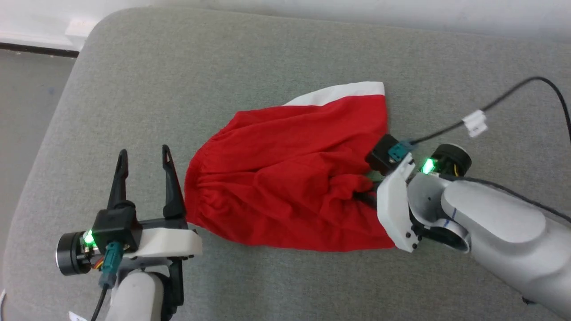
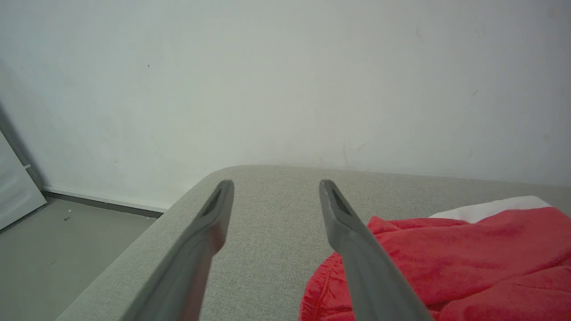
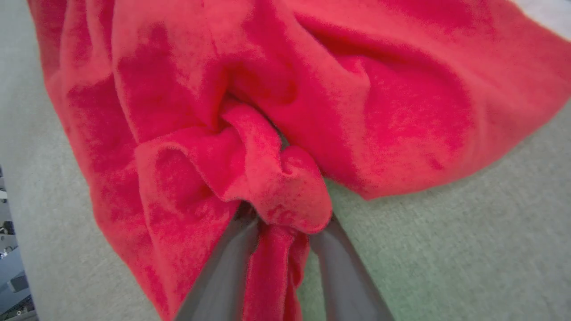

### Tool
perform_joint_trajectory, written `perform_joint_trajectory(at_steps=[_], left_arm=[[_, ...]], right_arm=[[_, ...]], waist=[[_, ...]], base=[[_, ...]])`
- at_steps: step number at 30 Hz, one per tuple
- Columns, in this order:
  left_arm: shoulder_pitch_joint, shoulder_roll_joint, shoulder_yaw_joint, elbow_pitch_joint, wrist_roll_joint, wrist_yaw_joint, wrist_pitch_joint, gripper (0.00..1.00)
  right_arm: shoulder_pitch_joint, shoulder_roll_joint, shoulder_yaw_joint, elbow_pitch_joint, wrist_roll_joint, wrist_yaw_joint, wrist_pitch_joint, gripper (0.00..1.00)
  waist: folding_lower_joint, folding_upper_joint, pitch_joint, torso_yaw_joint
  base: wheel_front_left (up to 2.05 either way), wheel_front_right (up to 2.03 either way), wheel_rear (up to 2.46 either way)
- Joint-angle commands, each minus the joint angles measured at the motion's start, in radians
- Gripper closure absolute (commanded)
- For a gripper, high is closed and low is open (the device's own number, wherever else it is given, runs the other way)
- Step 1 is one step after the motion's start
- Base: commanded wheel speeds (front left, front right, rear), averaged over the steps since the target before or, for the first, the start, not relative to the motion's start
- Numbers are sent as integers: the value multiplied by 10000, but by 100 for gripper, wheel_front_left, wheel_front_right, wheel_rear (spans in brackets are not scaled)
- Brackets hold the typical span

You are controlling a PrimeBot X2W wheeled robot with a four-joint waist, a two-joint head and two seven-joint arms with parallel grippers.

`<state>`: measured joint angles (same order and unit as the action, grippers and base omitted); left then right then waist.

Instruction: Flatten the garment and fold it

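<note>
Red garment (image 1: 290, 178) on cushion (image 1: 178, 67), bunched inside right gripper (image 3: 285, 223)

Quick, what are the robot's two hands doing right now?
Left gripper: open, holding nothing, beside the shorts.
Right gripper: closed on a bunched fold of the shorts.

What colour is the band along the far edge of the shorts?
White band on red shorts; head view shows it best.
</note>
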<state>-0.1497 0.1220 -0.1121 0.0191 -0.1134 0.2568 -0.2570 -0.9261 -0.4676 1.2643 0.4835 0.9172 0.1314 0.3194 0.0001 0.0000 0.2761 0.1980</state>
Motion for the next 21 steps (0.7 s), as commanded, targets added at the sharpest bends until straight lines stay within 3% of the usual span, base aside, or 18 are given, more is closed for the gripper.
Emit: perform_joint_trajectory(at_steps=[1,5,11,17,21], left_arm=[[31,-114,177,18,161,-85,-47,0],[198,-229,372,-50,351,-261,-47,0],[305,-346,530,-136,561,-453,-47,0],[154,-459,479,-140,676,-632,-47,0],[13,-509,414,-74,703,-739,-47,0]], right_arm=[[336,-215,-21,-281,529,-7,-769,100],[412,-1116,-683,-971,1489,-7,-2323,100],[910,-2749,-1623,-1653,2395,-7,-3624,100],[1632,-3676,-2310,-950,3577,-7,-3285,100],[1861,-3814,-2293,94,3529,-7,-2957,100]], waist=[[-1,0,-248,-365],[-1,0,-458,-759],[-1,0,-481,-1203],[-1,0,-300,-1220],[-1,0,-212,-1080]], base=[[0,0,0],[0,0,0],[0,0,0],[0,0,0],[0,0,0]])
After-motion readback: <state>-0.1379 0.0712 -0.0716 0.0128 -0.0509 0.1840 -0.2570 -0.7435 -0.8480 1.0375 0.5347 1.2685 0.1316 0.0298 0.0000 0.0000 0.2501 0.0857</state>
